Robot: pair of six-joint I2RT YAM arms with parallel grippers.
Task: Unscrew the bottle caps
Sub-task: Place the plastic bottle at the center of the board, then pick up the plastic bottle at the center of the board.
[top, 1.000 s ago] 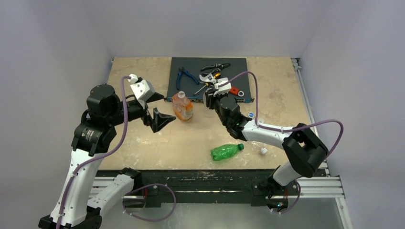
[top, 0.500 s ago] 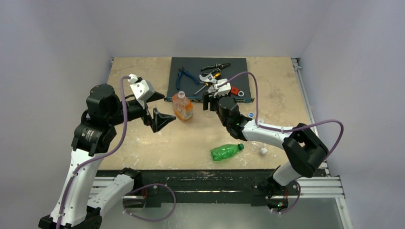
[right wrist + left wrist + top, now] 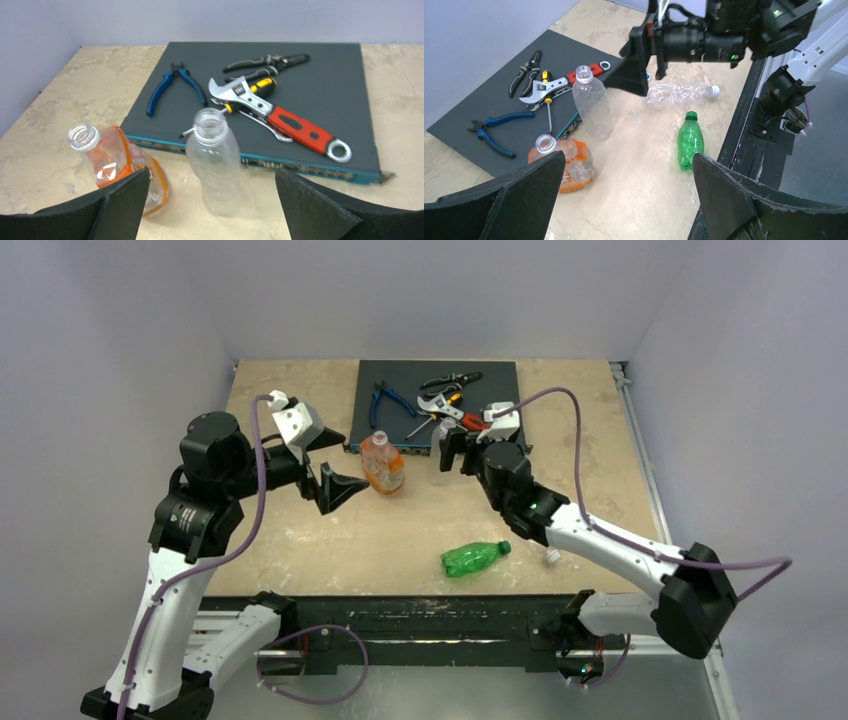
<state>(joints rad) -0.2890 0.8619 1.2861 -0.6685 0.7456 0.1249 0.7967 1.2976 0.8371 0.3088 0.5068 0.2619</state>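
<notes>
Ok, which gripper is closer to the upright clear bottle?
Right. The right gripper is open right next to the clear bottle. The left gripper is farther off, on the other side of the orange bottle.

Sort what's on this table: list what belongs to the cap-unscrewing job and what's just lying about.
Job in hand:
- orange-label bottle
- upright clear bottle
- lying clear bottle
- green bottle
- loose white cap

Lying about:
- blue pliers
- black pliers
- red-handled adjustable wrench
- screwdriver
- dark flat metal box
</notes>
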